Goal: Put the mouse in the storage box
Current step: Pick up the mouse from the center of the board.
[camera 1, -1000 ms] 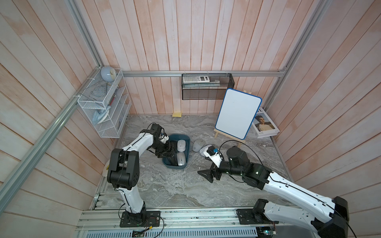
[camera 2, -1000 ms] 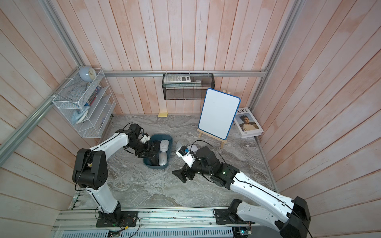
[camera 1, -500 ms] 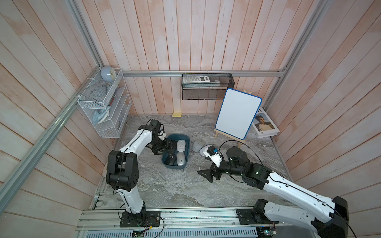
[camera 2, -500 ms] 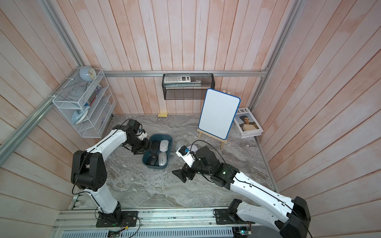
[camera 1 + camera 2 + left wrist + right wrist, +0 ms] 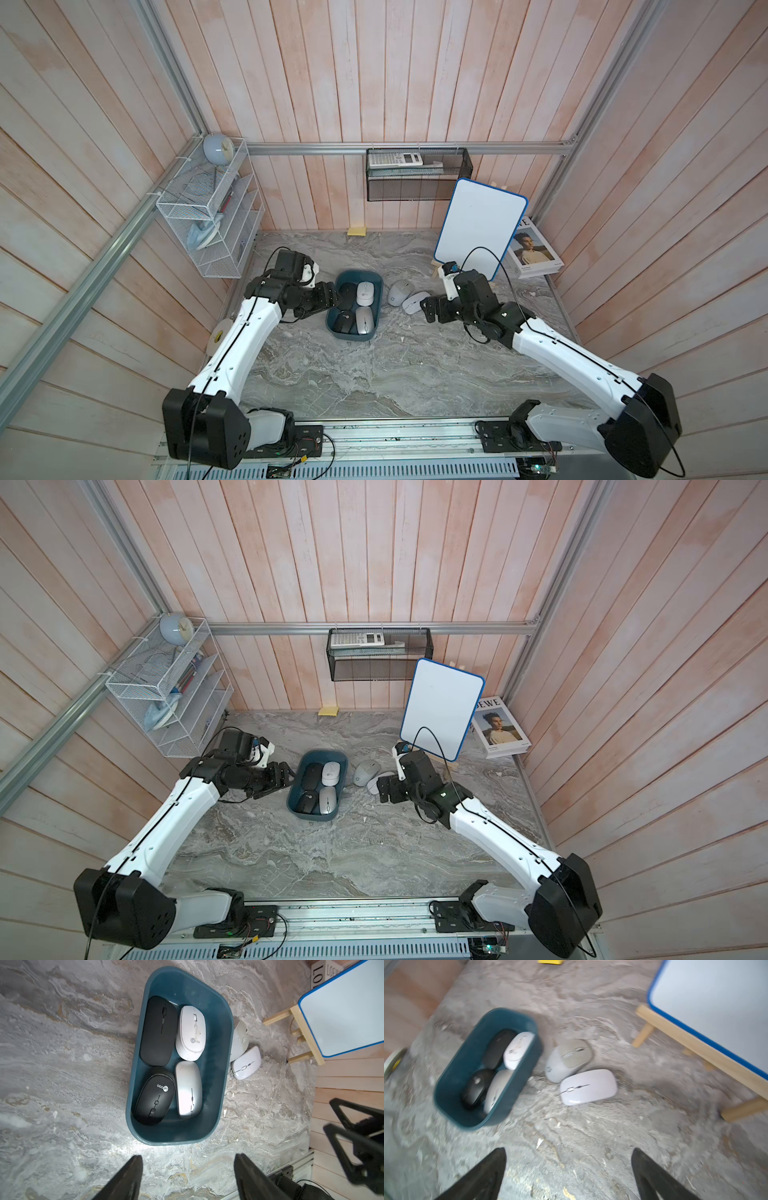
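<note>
Left wrist view: looking down into the storage box (image 5: 216,1084), loaded with four mice: flat black mouse (image 5: 158,1030), rounded black mouse (image 5: 154,1097), ribbed white mouse (image 5: 191,1032), silver mouse (image 5: 188,1088). Drawn back within the last second from over the box to just left of it in a top view: left claw (image 5: 330,297), partly open, empty. Swung toward the strays meanwhile: right claw (image 5: 428,311), spread wide, gripping nothing. Reads as one drop done, next pickup starting. Still on the table (image 5: 374,374), right of the box at mid-frame: two, grey mouse (image 5: 400,291) and smooth white mouse (image 5: 415,301), side by side.
</note>
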`<control>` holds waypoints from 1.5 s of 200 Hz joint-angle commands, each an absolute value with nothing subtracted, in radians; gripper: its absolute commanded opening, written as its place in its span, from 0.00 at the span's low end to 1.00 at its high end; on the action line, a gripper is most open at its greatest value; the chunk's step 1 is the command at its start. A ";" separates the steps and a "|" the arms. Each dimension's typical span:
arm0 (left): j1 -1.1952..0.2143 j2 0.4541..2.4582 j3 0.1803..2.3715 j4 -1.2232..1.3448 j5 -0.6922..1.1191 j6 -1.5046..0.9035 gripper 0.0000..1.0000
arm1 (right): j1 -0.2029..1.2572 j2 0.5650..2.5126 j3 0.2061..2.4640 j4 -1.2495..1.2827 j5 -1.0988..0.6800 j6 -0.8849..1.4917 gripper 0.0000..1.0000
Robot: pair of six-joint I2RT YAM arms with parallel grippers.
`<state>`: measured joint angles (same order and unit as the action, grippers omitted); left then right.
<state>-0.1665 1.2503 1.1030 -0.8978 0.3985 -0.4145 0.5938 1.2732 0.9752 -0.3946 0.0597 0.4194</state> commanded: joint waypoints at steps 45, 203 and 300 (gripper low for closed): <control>-0.169 1.001 0.901 -0.830 0.479 -0.553 0.76 | 0.569 1.474 1.107 -0.586 0.107 0.715 0.97; -0.173 0.887 0.810 -0.821 0.463 -0.592 0.76 | 0.574 2.045 1.642 -0.933 0.067 1.052 0.96; -0.173 0.895 0.807 -0.815 0.458 -0.592 0.76 | 0.558 2.152 1.746 -0.941 0.051 1.143 0.96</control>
<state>-0.1703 0.9005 0.8165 -0.8364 0.4641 -0.5888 0.5659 2.1143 1.6775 -0.8986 0.0437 1.1114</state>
